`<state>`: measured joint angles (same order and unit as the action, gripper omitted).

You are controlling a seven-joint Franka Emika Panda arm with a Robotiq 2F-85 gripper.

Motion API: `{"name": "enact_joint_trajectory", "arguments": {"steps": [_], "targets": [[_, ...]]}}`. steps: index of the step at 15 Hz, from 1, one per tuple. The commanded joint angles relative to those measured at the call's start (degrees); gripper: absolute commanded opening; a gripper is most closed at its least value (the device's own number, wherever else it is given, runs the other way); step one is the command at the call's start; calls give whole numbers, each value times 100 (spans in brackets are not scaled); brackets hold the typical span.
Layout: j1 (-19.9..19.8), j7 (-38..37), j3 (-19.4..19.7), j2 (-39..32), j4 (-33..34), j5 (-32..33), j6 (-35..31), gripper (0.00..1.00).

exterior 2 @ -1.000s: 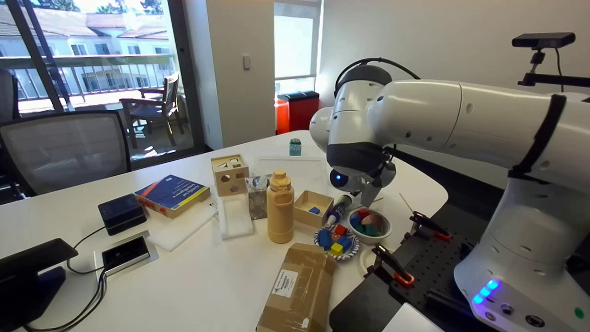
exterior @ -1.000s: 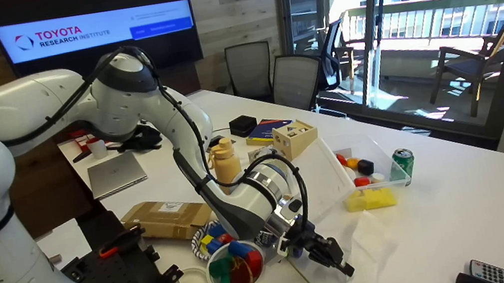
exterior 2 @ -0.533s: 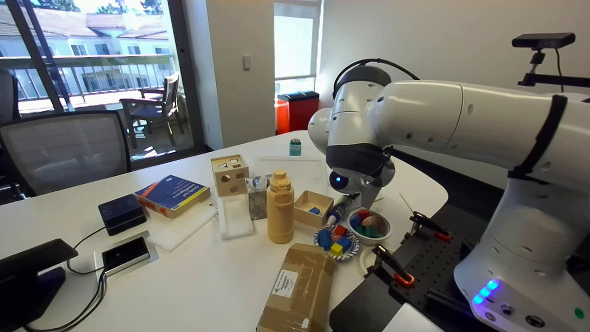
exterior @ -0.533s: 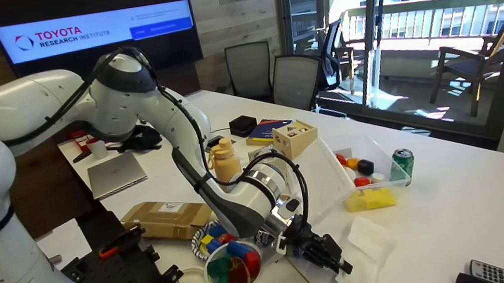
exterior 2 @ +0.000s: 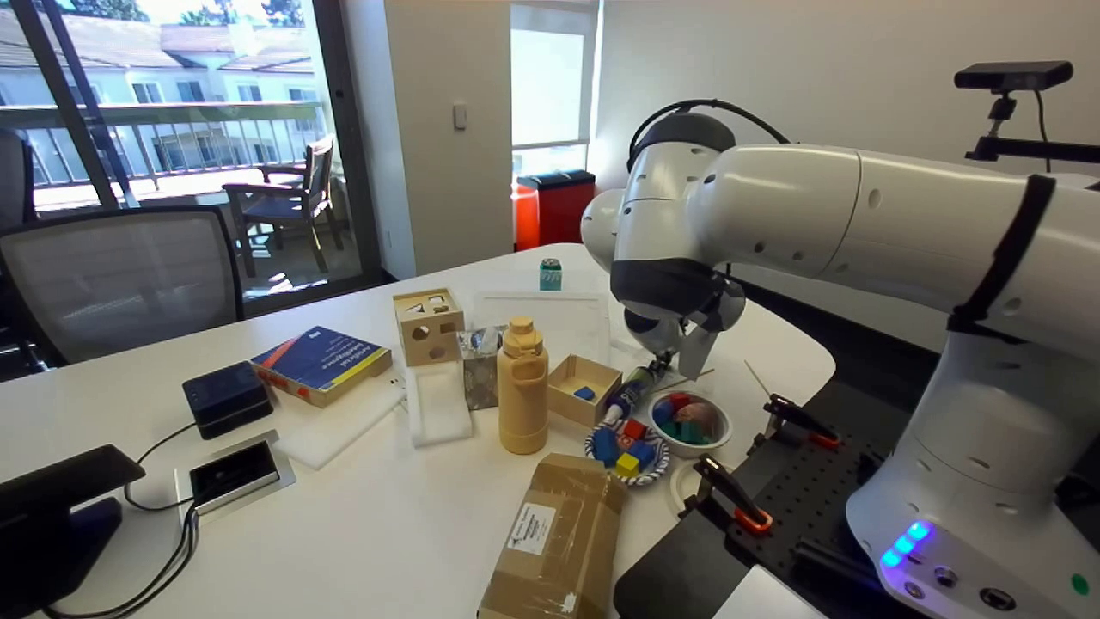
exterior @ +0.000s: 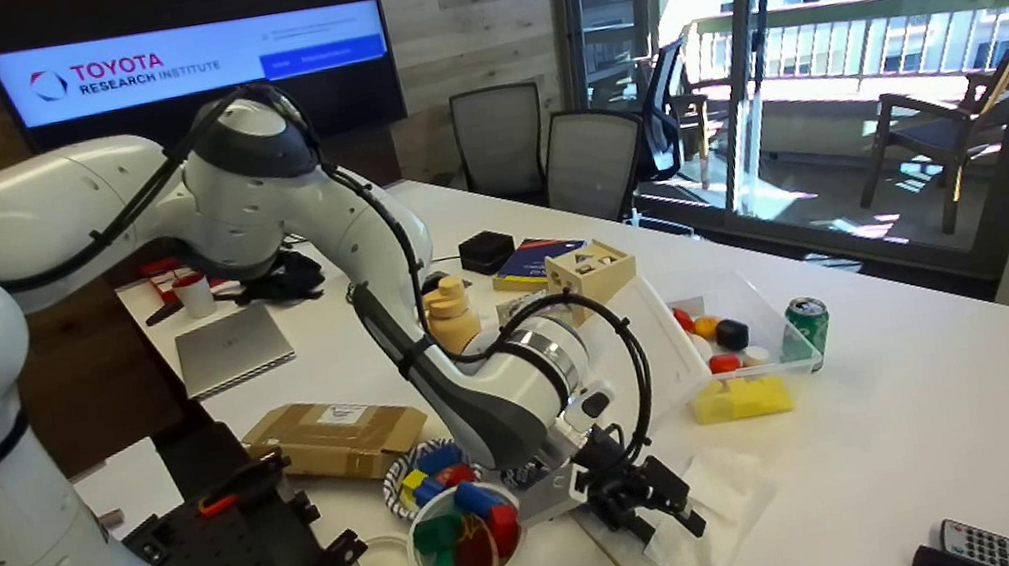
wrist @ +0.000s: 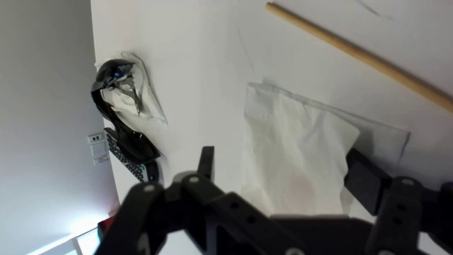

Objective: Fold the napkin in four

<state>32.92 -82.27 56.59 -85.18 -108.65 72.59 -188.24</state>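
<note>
The thin white napkin [exterior: 729, 495] lies creased on the white table, beneath and beside my gripper [exterior: 672, 528]. Seen from the wrist, the napkin [wrist: 297, 141] has one layer doubled over another; an edge of the lower layer sticks out past the upper one. My gripper [wrist: 282, 157] stands open above it, with its jaws wide apart. One of the fingers [wrist: 366, 184] is at the upper layer's edge, and I cannot tell if it touches. The opposite finger is off the napkin's side. In an exterior view the arm mostly hides the gripper [exterior 2: 660, 363], and the napkin is hardly visible.
A thin wooden stick [wrist: 354, 49] lies near the napkin. Close by are a white bowl of coloured blocks [exterior: 418, 565], a yellow packet [exterior: 741, 398], a clear bin [exterior: 806, 362] and a green can [exterior: 807, 328]. A remote [exterior: 996, 544] lies farther along the table.
My gripper has gone from shut to open and moved slightly. The napkin has shifted toward the robot's base, and its near part now spreads out under the fingers.
</note>
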Motion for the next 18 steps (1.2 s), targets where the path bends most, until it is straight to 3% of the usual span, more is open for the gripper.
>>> {"name": "enact_joint_trajectory", "arguments": {"steps": [1,5,9,11,12,13,14,15,18], "targets": [[-101,160,342,232,-137,303,-854,100],[-202,135,618,376,-283,500,-1185,100],[-604,901,416,693,75,1226,-989,100],[-804,1415,269,775,326,1441,-989,100],[-1198,2090,-256,1375,318,1642,-446,100],[-824,1764,337,535,549,1545,-1304,100],[-1506,2697,-578,1517,459,1851,-436,100],[-1612,3003,-694,1523,442,1981,-401,100],[-2313,4202,-1523,1837,189,2349,123,100]]}}
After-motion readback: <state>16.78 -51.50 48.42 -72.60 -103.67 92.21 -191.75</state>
